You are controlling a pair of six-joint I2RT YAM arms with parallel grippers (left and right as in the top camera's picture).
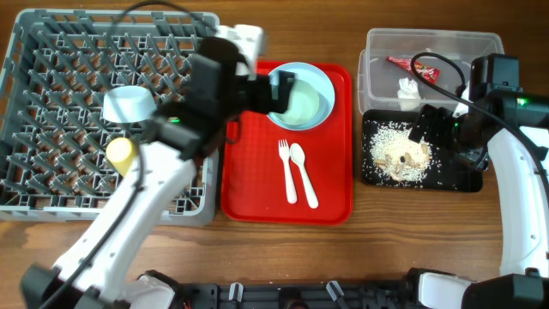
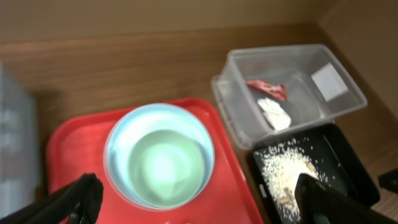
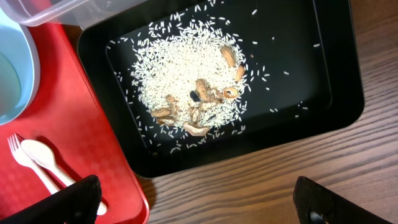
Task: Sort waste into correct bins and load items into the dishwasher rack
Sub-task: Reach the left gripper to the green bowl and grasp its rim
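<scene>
The grey dishwasher rack (image 1: 51, 129) holds a pale bowl (image 1: 129, 105) and the yellow cup (image 1: 120, 153). The pale-blue bowl (image 1: 319, 83), mint-green in its middle, lies on the red tray (image 1: 330, 184) with the white fork (image 1: 286, 172) and spoon (image 1: 302, 172). My left gripper (image 1: 279, 90) is open and empty over the pale-blue bowl (image 2: 160, 155). The clear tub (image 1: 433, 43) holds the red wrapper (image 1: 412, 67) and the white scrap (image 1: 409, 88). The black tray (image 1: 463, 180) holds rice scraps (image 1: 399, 154). My right gripper (image 1: 429, 124) is open and empty above the black tray (image 3: 336, 62).
The red tray's edge (image 3: 81, 137) lies close beside the black tray. Fork (image 3: 15, 149) and spoon (image 3: 43, 158) show in the right wrist view. Brown food bits (image 3: 199, 99) lie in the rice. Bare wood (image 3: 261, 180) runs in front of the black tray.
</scene>
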